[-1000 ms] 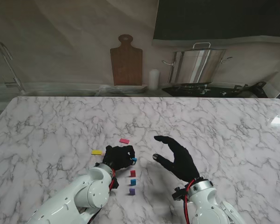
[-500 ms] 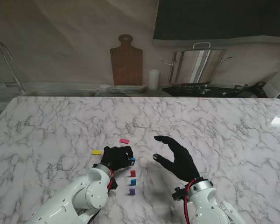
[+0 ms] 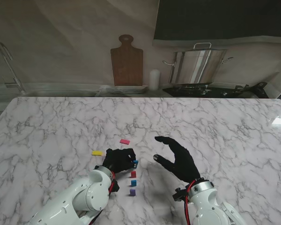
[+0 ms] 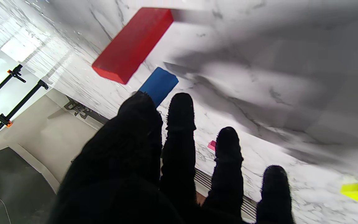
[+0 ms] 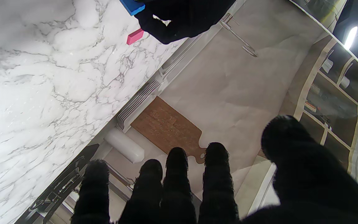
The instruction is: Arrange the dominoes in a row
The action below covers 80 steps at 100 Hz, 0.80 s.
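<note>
My left hand (image 3: 119, 159) pinches a light blue domino (image 3: 135, 163) between thumb and index finger (image 4: 180, 118); the same domino (image 4: 158, 84) shows at my fingertips in the left wrist view. Just nearer to me stand a red domino (image 3: 133, 174), a blue domino (image 3: 133, 183) and a purple domino (image 3: 132, 191) in a short line. The red one (image 4: 134, 43) looms close in the left wrist view. A pink domino (image 3: 125, 141) and a yellow domino (image 3: 97, 153) lie flat farther out. My right hand (image 3: 177, 157) hovers open to the right, holding nothing.
A wooden cutting board (image 3: 127, 61), a white candle (image 3: 153, 79), a stack of plates (image 3: 126, 89) and a steel pot (image 3: 199, 65) line the back counter beyond the marble table (image 3: 225, 126). In the right wrist view the left hand (image 5: 182, 15) shows near the pink domino (image 5: 135, 36).
My left hand has shifted slightly nearer to me and to the right with the light blue domino, closer to the red one. The right hand has not moved.
</note>
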{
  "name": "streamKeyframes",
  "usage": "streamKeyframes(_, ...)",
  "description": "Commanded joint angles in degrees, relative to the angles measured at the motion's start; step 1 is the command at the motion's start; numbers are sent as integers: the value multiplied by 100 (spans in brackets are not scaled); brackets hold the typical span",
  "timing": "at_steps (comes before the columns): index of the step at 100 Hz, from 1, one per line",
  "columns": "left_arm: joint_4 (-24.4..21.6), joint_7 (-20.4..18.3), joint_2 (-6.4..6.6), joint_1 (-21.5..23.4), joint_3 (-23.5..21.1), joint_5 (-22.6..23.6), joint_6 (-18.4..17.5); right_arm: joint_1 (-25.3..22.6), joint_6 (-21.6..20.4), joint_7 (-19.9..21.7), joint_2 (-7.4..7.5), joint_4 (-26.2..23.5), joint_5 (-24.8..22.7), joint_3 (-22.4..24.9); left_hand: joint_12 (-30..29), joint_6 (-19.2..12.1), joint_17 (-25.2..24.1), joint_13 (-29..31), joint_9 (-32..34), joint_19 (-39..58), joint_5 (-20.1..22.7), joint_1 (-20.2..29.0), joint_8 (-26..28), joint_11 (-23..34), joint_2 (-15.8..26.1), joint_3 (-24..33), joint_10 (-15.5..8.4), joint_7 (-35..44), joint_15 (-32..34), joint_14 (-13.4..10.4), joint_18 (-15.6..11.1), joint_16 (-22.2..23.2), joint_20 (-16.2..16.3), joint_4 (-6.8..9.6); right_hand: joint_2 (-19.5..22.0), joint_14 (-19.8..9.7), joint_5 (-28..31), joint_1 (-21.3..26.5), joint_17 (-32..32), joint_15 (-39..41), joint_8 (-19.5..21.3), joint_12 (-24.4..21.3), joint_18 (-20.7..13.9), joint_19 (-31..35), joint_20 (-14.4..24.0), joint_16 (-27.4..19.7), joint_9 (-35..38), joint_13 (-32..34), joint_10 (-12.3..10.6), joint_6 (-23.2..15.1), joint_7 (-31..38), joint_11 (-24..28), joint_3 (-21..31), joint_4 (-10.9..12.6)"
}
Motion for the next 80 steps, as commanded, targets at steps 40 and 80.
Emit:
streamKeyframes(40,55,-228,27,-45,79,54,35,-7,34,-7,-12,20,3,-1,215,-25,-108,-256,-71,-181,75,340,165,126,217,-122,-33,82,95,-37,-55,69,59,181,126,-101,-86,151,9,-31,74,37,-4,54,75,-64,-47,125,-16,-64,66,76,124,134)
streamKeyframes(80,23,-243,45,-31,47,128,19,-9,38,1,-9,11,0,-4,570,-33,-151,-559,-573,-492,-9,413,300,527,258,-149,55,60,78,88,-61,143,179,242,127,-99,-80,153,7,-33,75,36,-7,53,74,-64,-51,119,-19,-61,68,73,125,134)
